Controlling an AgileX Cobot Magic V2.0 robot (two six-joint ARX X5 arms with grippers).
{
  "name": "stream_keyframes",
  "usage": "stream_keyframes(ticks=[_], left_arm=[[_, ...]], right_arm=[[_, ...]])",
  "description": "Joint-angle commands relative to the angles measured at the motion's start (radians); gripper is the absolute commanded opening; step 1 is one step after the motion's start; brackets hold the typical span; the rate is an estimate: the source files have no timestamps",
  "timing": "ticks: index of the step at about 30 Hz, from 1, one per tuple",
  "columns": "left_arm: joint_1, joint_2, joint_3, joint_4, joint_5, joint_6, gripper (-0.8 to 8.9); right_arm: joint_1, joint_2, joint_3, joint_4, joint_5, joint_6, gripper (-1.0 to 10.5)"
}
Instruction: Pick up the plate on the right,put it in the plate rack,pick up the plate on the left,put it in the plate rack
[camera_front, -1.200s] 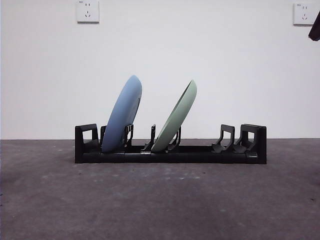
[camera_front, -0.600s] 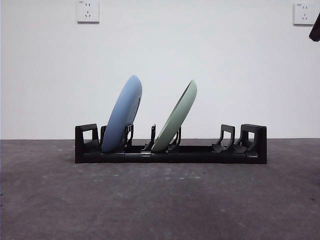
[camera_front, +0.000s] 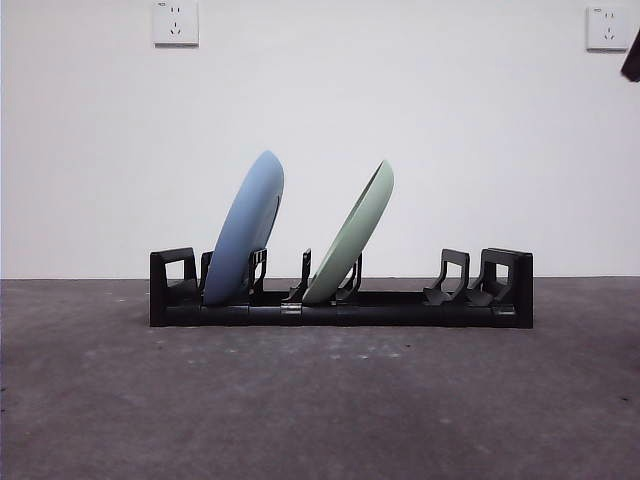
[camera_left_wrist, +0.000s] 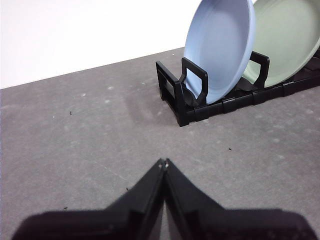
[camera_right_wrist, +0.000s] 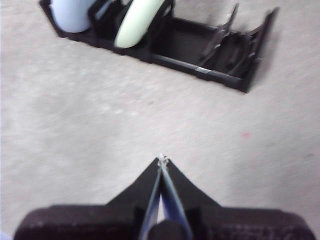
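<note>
Plates: the blue plate (camera_front: 246, 228) and the green plate (camera_front: 352, 233) both stand tilted between dividers of the plate rack (camera_front: 340, 300) on the counter (camera_front: 320, 400). They look rigid, smooth, probably light; grip by the upper rim. The left claw (camera_left_wrist: 164, 162) and right claw (camera_right_wrist: 161, 159) hang pinched together, holding nothing, well apart from the rack.

We look down on grey tabletop (camera_right_wrist: 100, 125) past our right gripper (camera_right_wrist: 161, 160), its two black jaws pressed together to a point, nothing between them. The plate rack (camera_right_wrist: 200, 50) runs along the upper frame, apart from the gripper. In its upper-left part stand a blue plate (camera_right_wrist: 74, 15) and, beside it, a pale green plate (camera_right_wrist: 136, 22), both cut off by the frame edge. The rack's dividers at upper right hold nothing. The picture is somewhat blurred.
</note>
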Motion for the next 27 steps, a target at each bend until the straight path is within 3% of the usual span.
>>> stream_keyframes(ticks=[1,7,11,19,27], left_arm=[[0.004,0.001,-0.011,0.007,0.005,-0.007,-0.04],[0.004,0.012,-0.011,0.007,0.005,-0.007,-0.04],[0.004,0.021,-0.011,0.007,0.005,-0.007,-0.04],[0.004,0.041,-0.011,0.007,0.005,-0.007,-0.04],[0.004,0.061,-0.011,0.008,0.005,-0.007,-0.04]], right_arm=[[-0.064,-0.066,-0.015,0.032,0.044,-0.098,0.0],[-0.388,-0.360,-0.253,0.333,0.007,-0.117,0.0],[-0.505,-0.535,-0.510,0.514,0.007,-0.089,0.0],[-0.527,-0.668,-0.747,0.527,0.006,-0.061,0.0],[-0.526,-0.667,-0.762,0.546,0.001,-0.056,0.0]])
